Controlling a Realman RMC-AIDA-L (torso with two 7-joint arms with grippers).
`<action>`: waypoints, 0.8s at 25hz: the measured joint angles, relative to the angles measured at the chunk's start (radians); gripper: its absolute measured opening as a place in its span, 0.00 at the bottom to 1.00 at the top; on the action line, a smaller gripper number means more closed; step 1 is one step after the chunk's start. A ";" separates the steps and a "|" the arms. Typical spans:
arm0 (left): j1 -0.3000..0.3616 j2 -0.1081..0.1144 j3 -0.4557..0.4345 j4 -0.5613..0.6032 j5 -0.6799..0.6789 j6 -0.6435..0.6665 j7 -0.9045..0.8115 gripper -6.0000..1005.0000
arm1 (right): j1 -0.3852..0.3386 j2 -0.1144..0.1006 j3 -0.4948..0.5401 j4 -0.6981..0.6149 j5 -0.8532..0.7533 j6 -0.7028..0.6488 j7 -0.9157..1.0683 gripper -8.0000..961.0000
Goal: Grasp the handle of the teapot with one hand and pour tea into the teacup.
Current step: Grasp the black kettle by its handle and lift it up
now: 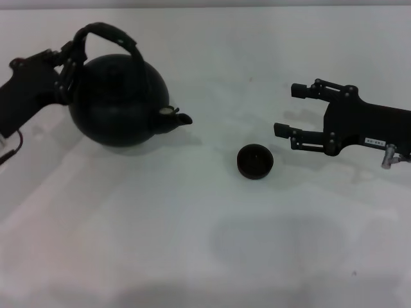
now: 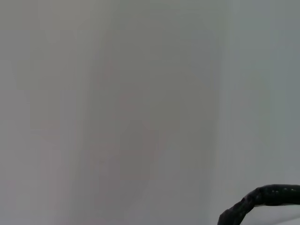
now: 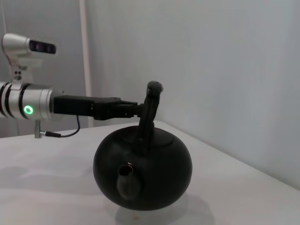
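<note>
Left gripper (image 1: 70, 61) at the far-left end of the arched handle (image 1: 109, 33), its fingers closed on the wrap where the bail descends toward the pot's shoulder; the right wrist view shows the same grip side-on, the gripper (image 3: 140, 108) meeting the handle (image 3: 151, 110) from the pot's rear. The teapot (image 1: 119, 99) appears held slightly tilted, spout (image 1: 176, 119) pointing toward the robot's right and a little downward; whether its base touches the white table (image 1: 192, 244) cannot be told. The teacup (image 1: 255, 161) stands upright on the table, apart from the spout, to its right and nearer the robot. Right gripper (image 1: 289, 110) hovers beside the cup on its right, fingers spread wide, holding nothing. In the left wrist view only a section of the handle (image 2: 262, 199) is visible
</note>
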 joint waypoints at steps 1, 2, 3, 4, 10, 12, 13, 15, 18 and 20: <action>0.004 -0.002 0.000 0.041 0.031 -0.019 -0.044 0.12 | -0.002 -0.001 0.001 0.004 0.003 0.000 -0.005 0.88; 0.007 -0.003 0.000 0.083 0.064 -0.036 -0.089 0.12 | -0.002 -0.001 0.001 0.004 0.003 0.000 -0.005 0.88; 0.010 -0.004 0.003 0.117 0.089 -0.047 -0.127 0.12 | -0.004 -0.001 0.001 0.006 0.006 0.000 -0.010 0.88; 0.013 -0.005 0.013 0.152 0.114 -0.062 -0.170 0.12 | -0.006 -0.001 0.002 0.007 0.011 0.000 -0.015 0.88; 0.040 -0.003 0.119 0.313 0.200 -0.187 -0.352 0.12 | -0.009 -0.001 0.025 0.012 0.022 0.000 -0.021 0.88; 0.054 -0.004 0.141 0.356 0.223 -0.209 -0.385 0.12 | -0.009 -0.001 0.049 0.016 0.022 0.000 -0.021 0.88; 0.065 -0.004 0.153 0.387 0.235 -0.217 -0.405 0.12 | -0.009 -0.001 0.064 0.018 0.022 0.000 -0.021 0.88; 0.082 -0.005 0.165 0.441 0.260 -0.229 -0.445 0.12 | -0.009 -0.001 0.090 0.021 0.022 0.002 -0.019 0.88; 0.103 -0.005 0.180 0.515 0.319 -0.255 -0.515 0.12 | -0.009 -0.001 0.128 0.021 0.022 0.012 -0.018 0.88; 0.116 -0.005 0.207 0.573 0.367 -0.282 -0.570 0.12 | -0.009 -0.001 0.153 0.022 0.022 0.020 -0.019 0.88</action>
